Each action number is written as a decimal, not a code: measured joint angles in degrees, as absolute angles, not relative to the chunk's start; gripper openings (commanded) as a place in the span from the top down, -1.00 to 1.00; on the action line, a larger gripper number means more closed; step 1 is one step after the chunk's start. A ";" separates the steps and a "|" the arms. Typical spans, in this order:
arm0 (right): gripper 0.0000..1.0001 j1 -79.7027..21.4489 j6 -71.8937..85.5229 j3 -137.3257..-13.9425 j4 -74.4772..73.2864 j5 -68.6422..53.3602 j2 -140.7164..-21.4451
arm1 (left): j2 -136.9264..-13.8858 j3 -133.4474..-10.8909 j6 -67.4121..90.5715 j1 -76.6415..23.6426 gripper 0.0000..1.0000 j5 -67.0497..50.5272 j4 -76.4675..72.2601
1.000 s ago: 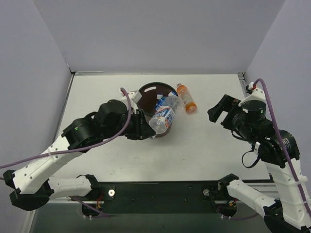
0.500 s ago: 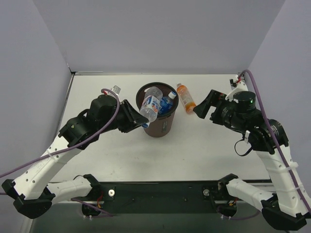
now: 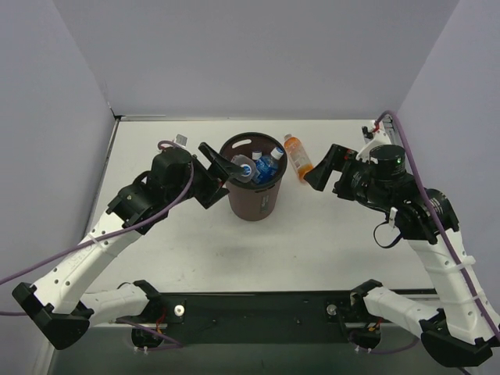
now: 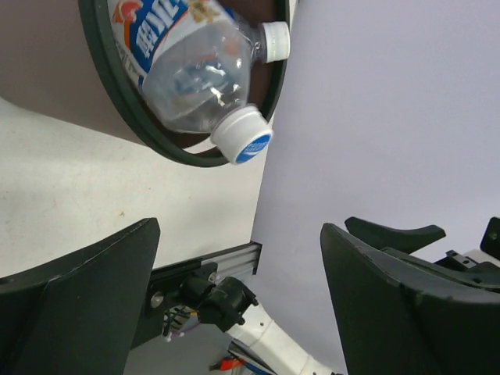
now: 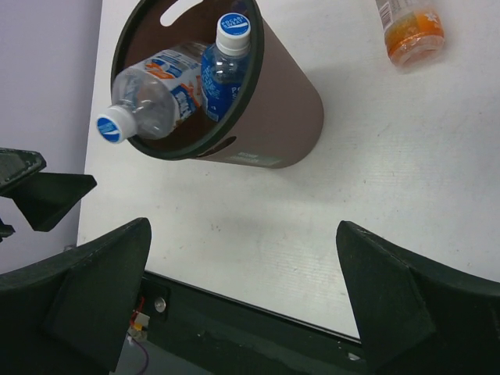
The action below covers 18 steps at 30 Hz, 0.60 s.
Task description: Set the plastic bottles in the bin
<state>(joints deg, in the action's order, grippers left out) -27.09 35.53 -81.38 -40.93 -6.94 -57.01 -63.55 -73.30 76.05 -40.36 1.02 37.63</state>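
Note:
The dark brown bin [image 3: 254, 205] stands upright mid-table. Inside it, a clear plastic bottle [image 3: 244, 169] with a blue label lies slanted, its white cap near the left rim. Two white-capped bottles [image 3: 269, 162] stand behind it. The right wrist view looks into the bin [image 5: 289, 117] at the clear bottle [image 5: 152, 98] and a blue one [image 5: 225, 74]. An orange bottle [image 3: 299, 158] lies on the table just right of the bin. My left gripper [image 3: 216, 172] is open and empty at the bin's left rim. My right gripper [image 3: 319, 167] is open and empty, just right of the orange bottle [image 5: 408, 30].
White walls close the table at the back and on both sides. A black rail [image 3: 258, 308] carrying the arm bases runs along the near edge. In the left wrist view the bin's rim [image 4: 185, 158] and the clear bottle [image 4: 187, 74] fill the top left.
My left gripper has opened and let go of the clear bottle, which now lies inside the bin. My right gripper has moved left toward the orange bottle and opened wider.

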 measured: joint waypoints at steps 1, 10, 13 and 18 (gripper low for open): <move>-1.00 -27.22 35.38 -81.36 -40.91 -6.96 -57.06 | -63.51 -73.30 76.05 -40.32 -0.92 1.39 37.04; -0.89 -28.58 34.37 -80.01 -40.47 -5.76 -61.91 | -61.69 -76.18 66.06 -38.92 -0.95 5.85 37.71; -0.81 -28.60 34.22 -79.64 -40.40 -3.22 -64.29 | -58.72 -76.14 58.30 -38.76 -0.95 7.40 38.57; -0.76 -27.14 31.09 -79.61 -39.86 1.87 -68.36 | -52.45 -70.72 48.90 -37.93 -0.95 10.81 38.79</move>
